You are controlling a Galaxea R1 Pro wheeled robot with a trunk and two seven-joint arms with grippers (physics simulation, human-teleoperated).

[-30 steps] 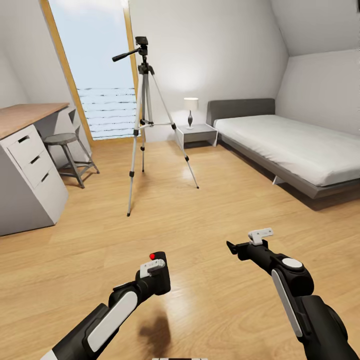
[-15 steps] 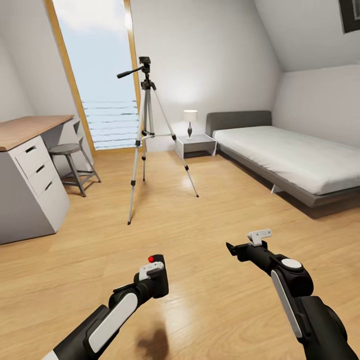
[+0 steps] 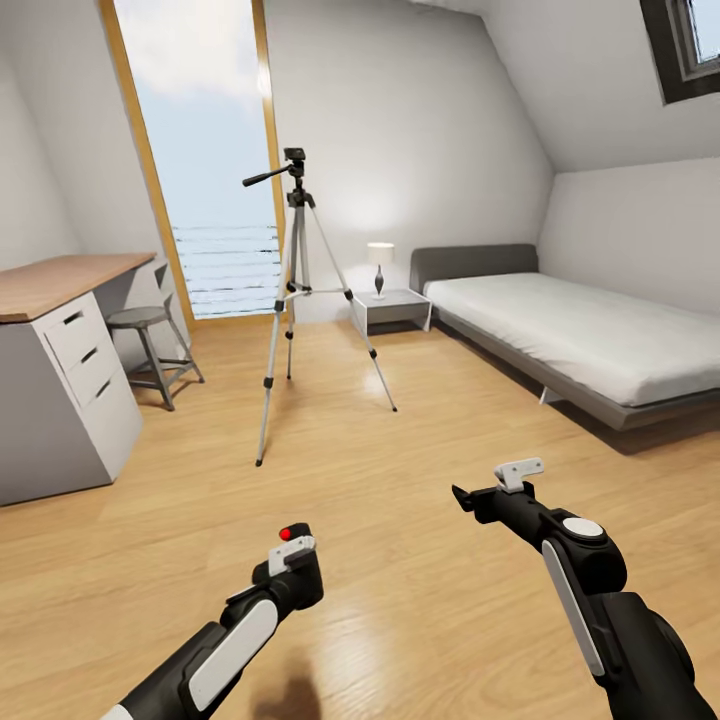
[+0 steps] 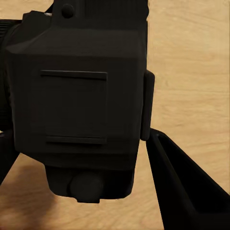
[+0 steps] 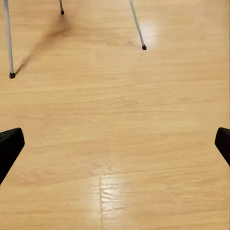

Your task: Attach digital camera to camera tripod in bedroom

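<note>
Gripping the digital camera [image 3: 299, 575] low over the wood floor [image 3: 400, 450], the left gripper [image 3: 292, 560] is clamping its black body between its fingers, red button up. The right gripper [image 3: 463, 495] is hovering alongside, fingers spread apart. Farther ahead, the camera tripod [image 3: 293, 300] is standing before the window [image 3: 200, 160], between stool [image 3: 60, 280] and bed [image 3: 580, 330].

wood floor [image 3: 420, 450] | grey bed [image 3: 580, 340] | tall window [image 3: 205, 150] | desk [image 3: 60, 380]

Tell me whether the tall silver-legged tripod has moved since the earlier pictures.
No. The tripod stands as before against the wooden window frame and grey nightstand; the head camera shifted instead.
</note>
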